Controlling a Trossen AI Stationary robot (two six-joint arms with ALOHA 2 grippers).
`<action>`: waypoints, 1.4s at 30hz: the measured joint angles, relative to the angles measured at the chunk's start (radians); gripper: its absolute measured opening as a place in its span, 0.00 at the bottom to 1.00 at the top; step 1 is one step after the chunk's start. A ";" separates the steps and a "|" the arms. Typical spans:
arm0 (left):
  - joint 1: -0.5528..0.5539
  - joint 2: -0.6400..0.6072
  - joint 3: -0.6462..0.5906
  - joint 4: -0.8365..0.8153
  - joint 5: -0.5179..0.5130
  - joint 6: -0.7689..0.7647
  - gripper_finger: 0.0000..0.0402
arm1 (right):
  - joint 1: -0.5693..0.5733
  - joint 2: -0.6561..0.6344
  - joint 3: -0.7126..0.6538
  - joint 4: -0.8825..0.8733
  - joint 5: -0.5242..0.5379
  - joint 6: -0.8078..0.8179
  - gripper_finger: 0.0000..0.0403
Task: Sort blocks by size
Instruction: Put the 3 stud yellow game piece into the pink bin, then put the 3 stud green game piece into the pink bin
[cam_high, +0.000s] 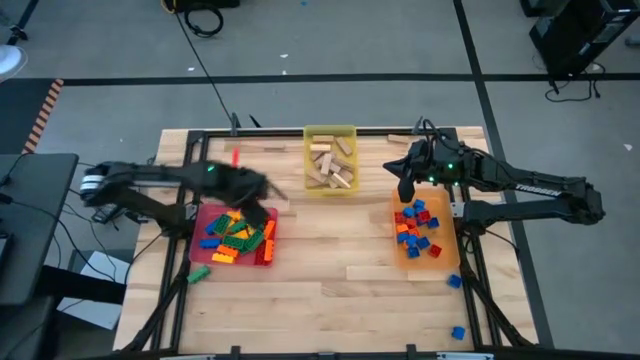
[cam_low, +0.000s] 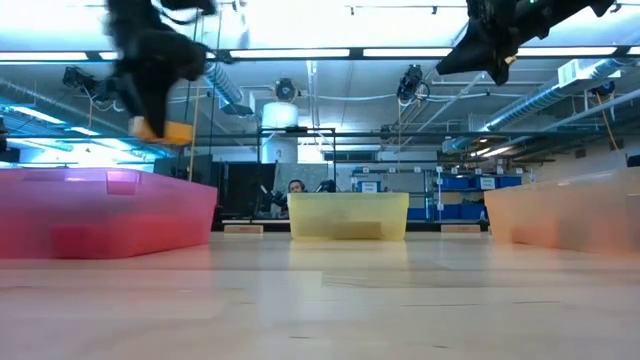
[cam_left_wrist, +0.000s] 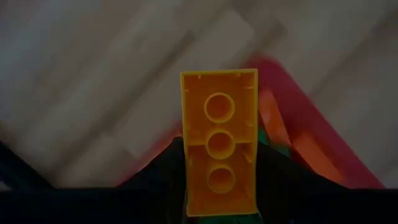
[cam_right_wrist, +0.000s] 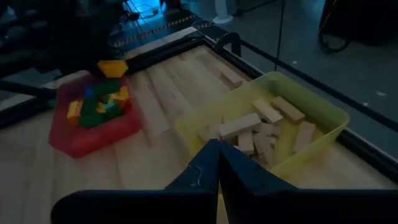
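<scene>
My left gripper (cam_high: 255, 192) hangs above the red tray (cam_high: 200, 228), shut on a yellow studded brick (cam_left_wrist: 219, 124) whose hollow underside faces the left wrist camera. Long green, yellow and orange bricks lie in the red tray. Wooden blocks (cam_high: 330, 165) fill the yellow tray (cam_high: 330, 132). Small blue, red and orange bricks (cam_high: 415, 225) lie in the orange tray (cam_high: 445, 262). My right gripper (cam_high: 405, 185) hovers shut, holding nothing, over that tray's far end. My left gripper pinches the yellow brick's two long sides (cam_left_wrist: 186, 174) between its two fingers (cam_left_wrist: 168, 168), toward one end of the brick. The fingers come from above, pointing steeply down. The brick (cam_low: 165, 130) hangs below them, lifted clear, high above the red tray.
Loose pieces lie on the table: a green brick (cam_high: 198, 272) near the red tray's front, two blue bricks (cam_high: 453, 282) (cam_high: 458, 332) at the right front, a red brick (cam_high: 235, 155) and a wooden block (cam_high: 400, 140) at the back. Bare wood lies between the trays.
</scene>
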 joint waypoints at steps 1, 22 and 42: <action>-0.029 -0.040 -0.036 0.007 0.005 -0.053 0.38 | 0.003 0.000 0.000 0.000 0.000 0.008 0.05; -0.217 -0.157 -0.293 0.028 0.056 -0.397 0.62 | 0.067 0.006 0.000 0.007 0.000 0.101 0.05; -0.711 -0.143 -0.146 -0.086 0.116 -1.088 0.62 | 0.074 0.006 0.000 -0.001 -0.001 0.100 0.05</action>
